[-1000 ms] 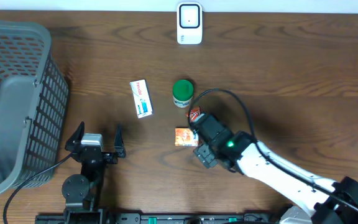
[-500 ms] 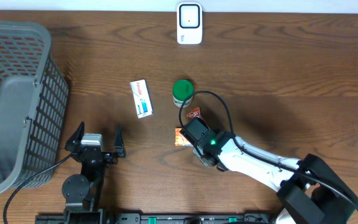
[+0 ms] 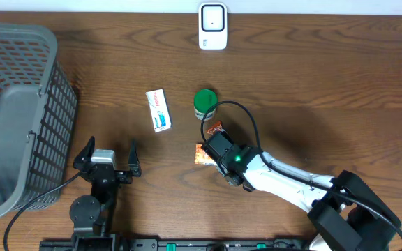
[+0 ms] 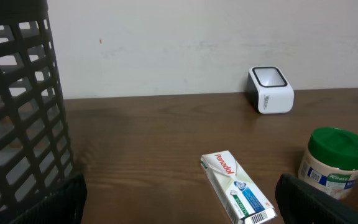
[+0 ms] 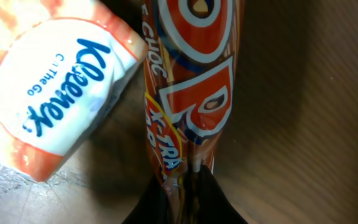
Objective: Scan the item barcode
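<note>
Right claw [image 5: 182, 190] pinched on a snack wrapper [image 5: 188, 93]
Right arm stretched low across the table [image 3: 326, 84]; left claw [image 3: 109, 155] wide open. The tissue pack [image 5: 55, 93] reads "Kleenex", the box [image 4: 236, 186] "Panadol".

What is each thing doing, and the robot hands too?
Grey mesh plastic basket: upright.
White box-shaped scanner: standing upright.
Green-lidded jar: upright, lid on.
White cardboard medicine box: lying flat.
Orange tissue pack: lying flat.
Orange-red snack wrapper: pinched at one end.
Left gripper: open, empty.
Right gripper: shut on the wrapper.
</note>
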Robot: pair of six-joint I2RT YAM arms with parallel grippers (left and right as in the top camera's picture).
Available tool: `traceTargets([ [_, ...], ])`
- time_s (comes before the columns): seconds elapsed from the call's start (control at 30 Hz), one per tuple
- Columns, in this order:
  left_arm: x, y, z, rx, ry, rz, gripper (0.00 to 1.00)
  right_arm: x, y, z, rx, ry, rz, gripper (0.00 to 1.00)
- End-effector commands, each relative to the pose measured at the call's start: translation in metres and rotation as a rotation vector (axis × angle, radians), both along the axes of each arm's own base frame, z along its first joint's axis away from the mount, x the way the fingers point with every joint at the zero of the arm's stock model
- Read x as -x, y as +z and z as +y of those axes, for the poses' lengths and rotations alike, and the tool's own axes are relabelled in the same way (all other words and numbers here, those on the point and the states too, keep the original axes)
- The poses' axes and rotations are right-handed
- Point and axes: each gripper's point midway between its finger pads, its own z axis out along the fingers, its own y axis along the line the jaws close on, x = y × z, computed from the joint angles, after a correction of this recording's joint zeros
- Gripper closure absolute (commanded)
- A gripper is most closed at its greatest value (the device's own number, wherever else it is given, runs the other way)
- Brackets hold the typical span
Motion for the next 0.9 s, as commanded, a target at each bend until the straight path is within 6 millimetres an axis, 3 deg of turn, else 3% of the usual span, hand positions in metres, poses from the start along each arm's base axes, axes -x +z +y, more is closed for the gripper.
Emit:
traceTargets([
  [0.0,0.0,0.002,0.001,0.005,0.008,-0.008,0.04,0.03,-0.019,0.004,-0.039,0.012,0.149,0.99],
  [0.13,0.0,0.002,0.001,0.005,0.008,-0.008,0.04,0.045,0.003,0.034,-0.238,0.057,0.279,0.99],
  [0.27,0.0,0.002,0.001,0.005,0.008,-0.008,0.04,0.068,0.038,0.057,-0.512,0.123,0.479,0.99],
  [0.4,0.0,0.002,0.001,0.005,0.008,-0.008,0.04,0.071,0.062,0.049,-0.696,0.018,0.622,0.99],
  [0.6,0.0,0.002,0.001,0.005,0.008,-0.008,0.04,0.054,0.089,0.031,-0.965,-0.149,0.76,0.99],
  [0.87,0.0,0.002,0.001,0.005,0.008,-0.008,0.04,0.036,0.064,0.005,-0.991,-0.439,0.865,0.98],
])
